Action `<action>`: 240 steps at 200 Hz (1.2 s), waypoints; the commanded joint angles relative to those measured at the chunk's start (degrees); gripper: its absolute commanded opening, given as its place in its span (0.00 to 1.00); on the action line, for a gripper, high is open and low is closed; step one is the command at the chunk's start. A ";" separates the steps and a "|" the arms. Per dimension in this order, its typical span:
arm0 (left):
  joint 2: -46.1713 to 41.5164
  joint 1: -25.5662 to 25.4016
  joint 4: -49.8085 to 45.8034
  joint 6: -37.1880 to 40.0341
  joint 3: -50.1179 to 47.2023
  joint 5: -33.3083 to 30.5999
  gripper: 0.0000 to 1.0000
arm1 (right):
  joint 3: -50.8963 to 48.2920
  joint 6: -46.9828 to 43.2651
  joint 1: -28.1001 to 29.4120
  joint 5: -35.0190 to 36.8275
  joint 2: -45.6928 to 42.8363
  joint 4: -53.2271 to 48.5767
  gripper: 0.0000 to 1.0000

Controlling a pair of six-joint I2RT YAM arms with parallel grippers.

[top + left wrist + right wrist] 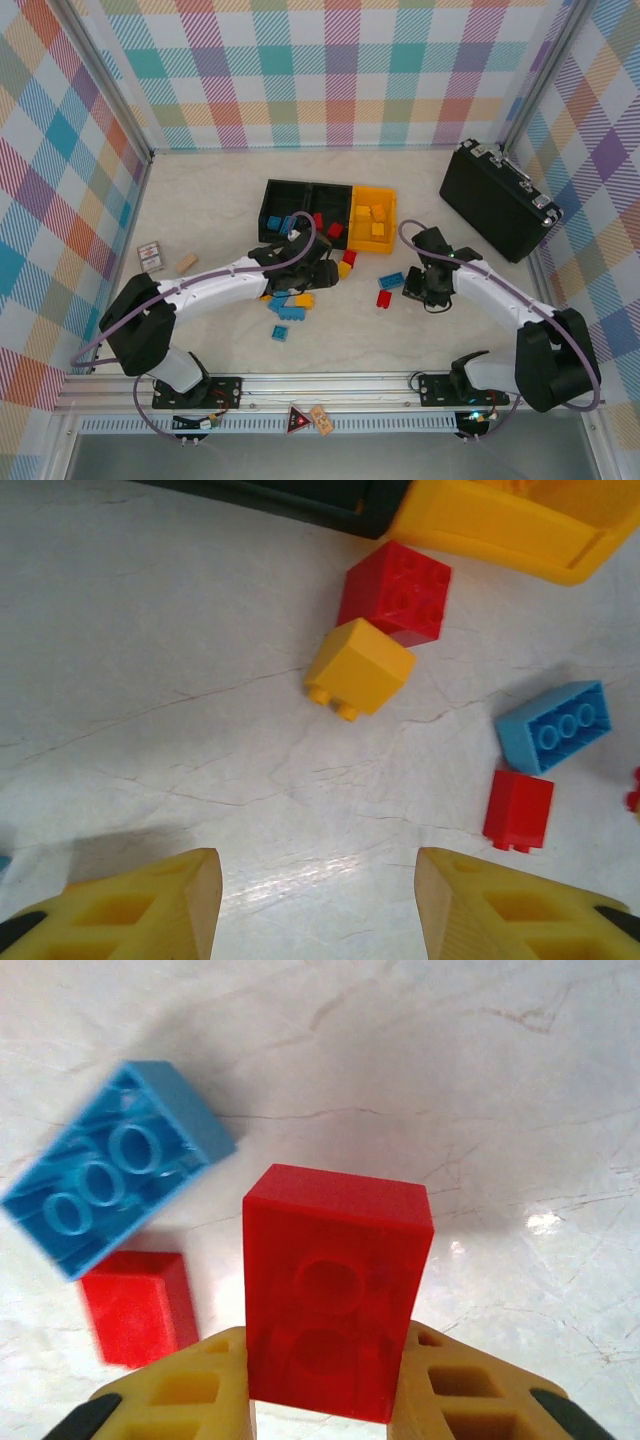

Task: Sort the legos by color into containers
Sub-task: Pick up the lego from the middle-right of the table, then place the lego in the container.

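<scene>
One red lego (338, 1290) is clenched in the right jaws, its long axis running straight out from between them. The containers (308, 200) lie ahead and to the left of those jaws, and the middle black bin (335, 205) holds red pieces. The left jaws stand parted and empty over the table (150, 630), with a yellow lego (358, 667) just ahead of their gap.

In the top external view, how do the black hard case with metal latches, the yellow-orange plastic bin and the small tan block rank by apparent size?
1. black hard case, clearly largest.
2. yellow-orange plastic bin.
3. small tan block, smallest.
No pair looks close.
</scene>
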 commanded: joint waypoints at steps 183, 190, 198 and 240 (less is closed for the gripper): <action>-25.68 -0.14 -9.45 -15.77 -19.25 -12.23 0.56 | 56.53 -11.75 12.80 -3.99 40.07 -8.62 0.28; -25.80 -0.14 -9.35 -15.79 -19.35 -12.21 0.56 | 59.06 -11.96 12.80 -3.49 41.90 -9.28 0.28; -25.85 -0.15 -9.26 -15.93 -19.53 -12.07 0.56 | 61.62 -12.25 12.80 -2.78 43.94 -10.33 0.28; -26.00 -0.19 -9.09 -16.15 -19.73 -11.78 0.56 | 73.40 -12.92 12.73 -0.03 53.76 -14.81 0.29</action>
